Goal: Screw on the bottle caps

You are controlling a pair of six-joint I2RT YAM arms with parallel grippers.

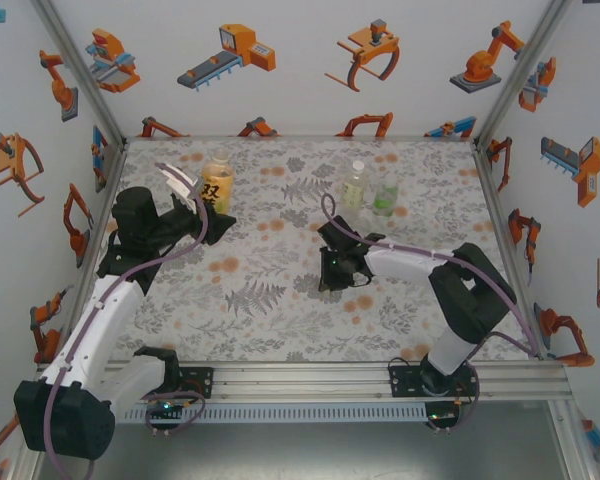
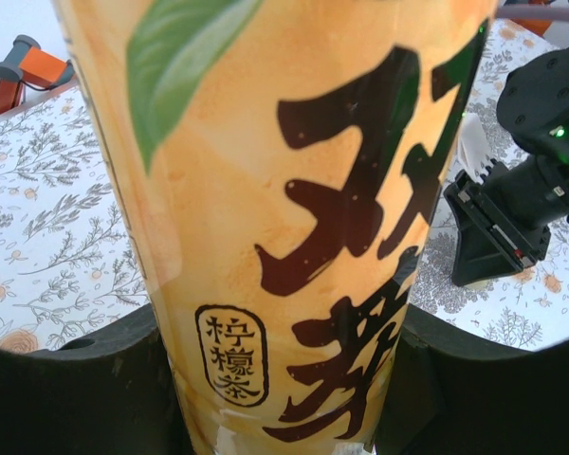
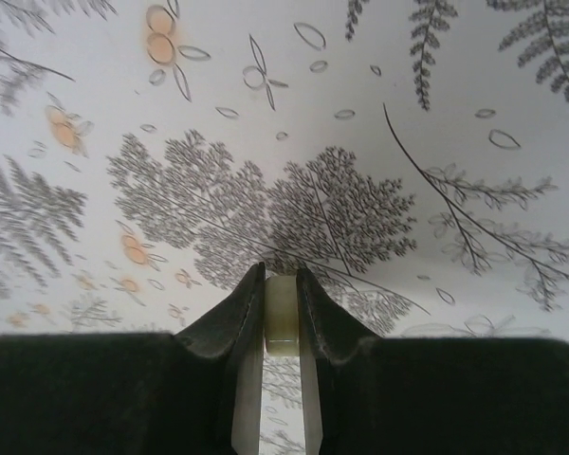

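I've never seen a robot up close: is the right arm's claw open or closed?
Partly open, around a small pale bottle cap: in the right wrist view the right gripper has its dark fingers on both sides.

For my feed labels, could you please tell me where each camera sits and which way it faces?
Top: above and behind the arms, looking down on the table; both arms show, left gripper and right gripper included.
Left wrist: on the left arm, facing the amber bottle between its dark fingers; right gripper beyond.
Right wrist: on the right arm, facing down at the table; its fingers are around a cap.
Shared: top and left wrist both show the amber bottle and right gripper.
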